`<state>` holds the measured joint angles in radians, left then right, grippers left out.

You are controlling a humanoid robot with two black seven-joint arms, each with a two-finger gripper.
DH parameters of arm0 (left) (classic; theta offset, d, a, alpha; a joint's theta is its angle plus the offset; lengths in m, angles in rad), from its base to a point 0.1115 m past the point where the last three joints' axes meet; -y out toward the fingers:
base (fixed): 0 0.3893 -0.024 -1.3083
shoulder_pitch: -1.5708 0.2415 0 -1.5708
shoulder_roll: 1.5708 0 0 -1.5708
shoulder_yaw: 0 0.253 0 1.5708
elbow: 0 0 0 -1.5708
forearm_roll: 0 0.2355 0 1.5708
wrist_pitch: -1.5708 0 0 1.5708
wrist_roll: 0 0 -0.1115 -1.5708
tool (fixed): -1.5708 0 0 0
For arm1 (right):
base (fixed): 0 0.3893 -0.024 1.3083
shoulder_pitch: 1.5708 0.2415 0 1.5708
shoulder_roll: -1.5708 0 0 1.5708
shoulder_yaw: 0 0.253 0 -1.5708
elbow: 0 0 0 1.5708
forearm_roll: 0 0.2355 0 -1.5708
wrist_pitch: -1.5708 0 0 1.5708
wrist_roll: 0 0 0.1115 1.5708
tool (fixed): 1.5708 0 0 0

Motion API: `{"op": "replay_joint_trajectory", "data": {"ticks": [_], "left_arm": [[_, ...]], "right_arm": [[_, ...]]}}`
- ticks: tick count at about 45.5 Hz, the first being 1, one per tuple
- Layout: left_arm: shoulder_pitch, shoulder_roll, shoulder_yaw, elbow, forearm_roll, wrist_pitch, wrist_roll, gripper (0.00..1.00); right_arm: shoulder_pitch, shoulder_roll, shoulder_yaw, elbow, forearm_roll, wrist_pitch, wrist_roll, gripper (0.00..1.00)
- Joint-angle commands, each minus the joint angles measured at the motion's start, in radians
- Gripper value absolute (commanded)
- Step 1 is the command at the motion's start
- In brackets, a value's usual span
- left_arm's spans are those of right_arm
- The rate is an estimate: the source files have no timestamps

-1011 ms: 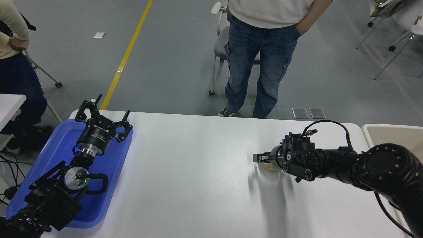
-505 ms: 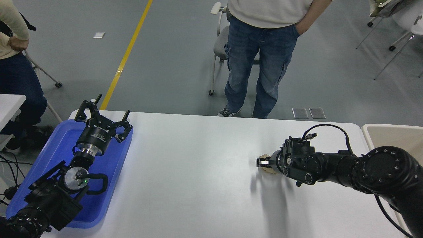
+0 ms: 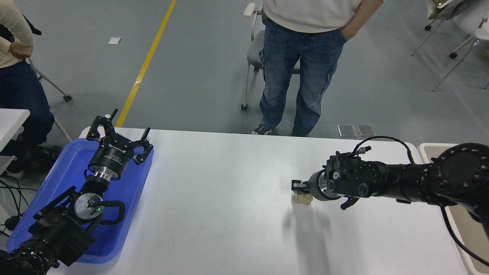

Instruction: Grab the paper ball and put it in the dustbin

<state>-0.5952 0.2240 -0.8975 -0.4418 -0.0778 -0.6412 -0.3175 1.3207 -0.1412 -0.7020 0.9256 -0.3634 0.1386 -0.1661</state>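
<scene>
Right gripper reaching in from the right edge, arm nearly level, pointing toward the picture's left. Fingers closed on the paper ball, pinching it near its top; most of the tan wad showing just below and slightly behind the fingertips. Wad still on the white table, with the gripper's shadow lying apart from it, below on the tabletop. Long axis of the ball hard to call: a lumpy, roughly round wad, perhaps a little wider than tall, running along the line of the arm; no clear pointing end.

Well behind the gripper, past the elbow joint, the dustbin at the table's right end, only its pale rim and a strip of beige wall visible around the arm.

Far across the table from the right gripper, left gripper parked over the blue tray, fingers spread apart, holding nothing.

Beyond the table's far edge, a person in jeans standing, one hand in a pocket; another person at the upper left corner.
</scene>
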Motion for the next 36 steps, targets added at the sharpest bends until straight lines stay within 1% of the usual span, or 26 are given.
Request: {"op": "replay_joint_trajectory", "data": {"ticks": [1, 4, 5, 8, 11, 15, 18, 30, 36], "left_arm": [[0.000, 0.000, 0.000, 0.000, 0.001, 0.000, 0.000, 1.00], [0.000, 0.000, 0.000, 0.000, 0.001, 0.000, 0.000, 1.00], [0.000, 0.000, 0.000, 0.000, 0.001, 0.000, 0.000, 1.00], [0.000, 0.000, 0.000, 0.000, 0.001, 0.000, 0.000, 1.00], [0.000, 0.000, 0.000, 0.000, 0.000, 0.000, 0.000, 1.00], [0.000, 0.000, 0.000, 0.000, 0.000, 0.000, 0.000, 1.00], [0.000, 0.000, 0.000, 0.000, 0.001, 0.000, 0.000, 1.00], [0.000, 0.000, 0.000, 0.000, 0.000, 0.000, 0.000, 1.00], [0.000, 0.000, 0.000, 0.000, 0.001, 0.000, 0.000, 1.00]], "right_arm": [[0.231, -0.106, -0.089, 0.225, 0.023, 0.002, 0.000, 0.00], [0.314, -0.144, -0.123, 0.288, 0.024, 0.019, -0.001, 0.00], [0.378, -0.179, -0.138, 0.329, 0.026, 0.059, -0.001, 0.00], [0.463, -0.225, -0.143, 0.366, 0.049, 0.148, -0.001, 0.00], [0.531, -0.258, -0.149, 0.371, 0.096, 0.243, -0.003, 0.00], [0.620, -0.268, -0.200, 0.377, 0.147, 0.334, -0.004, 0.00], [0.695, -0.285, -0.247, 0.389, 0.161, 0.387, -0.003, 0.00], [0.948, -0.365, -0.366, 0.455, 0.161, 0.559, -0.003, 0.00], [1.060, -0.385, -0.433, 0.479, 0.161, 0.596, -0.001, 0.00]]}}
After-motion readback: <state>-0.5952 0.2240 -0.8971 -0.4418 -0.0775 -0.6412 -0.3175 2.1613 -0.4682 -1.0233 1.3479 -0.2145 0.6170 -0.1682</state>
